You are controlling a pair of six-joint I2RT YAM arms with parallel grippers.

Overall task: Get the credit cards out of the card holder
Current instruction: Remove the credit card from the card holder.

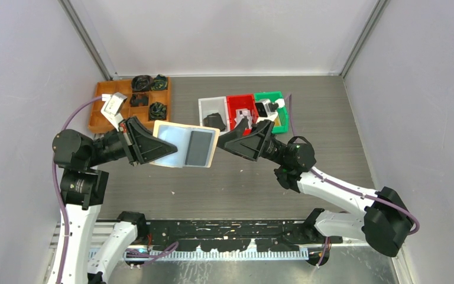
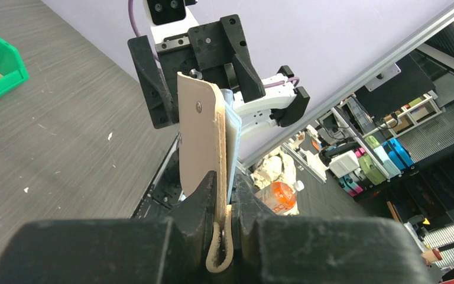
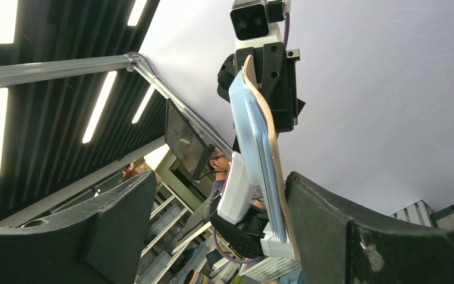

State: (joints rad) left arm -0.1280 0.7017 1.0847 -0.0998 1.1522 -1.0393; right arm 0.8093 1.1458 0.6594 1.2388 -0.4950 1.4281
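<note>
Left gripper (image 1: 148, 145) pinched shut on left edge of card holder (image 1: 174, 144), holding it open in the air over the table (image 1: 224, 184); dark grey card (image 1: 199, 148) sits in its right-hand pocket; right gripper (image 1: 227, 141) at holder's right edge, fingers spread wide, nothing gripped

Card holder (image 1: 168, 145) aloft — dark card (image 1: 198, 147) inside

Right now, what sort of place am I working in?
Most likely a robotics lab test cell: a grey table walled by plain pale panels, coloured sorting bins on it, and storage shelving and ceiling strip lights beyond the enclosure.
</note>
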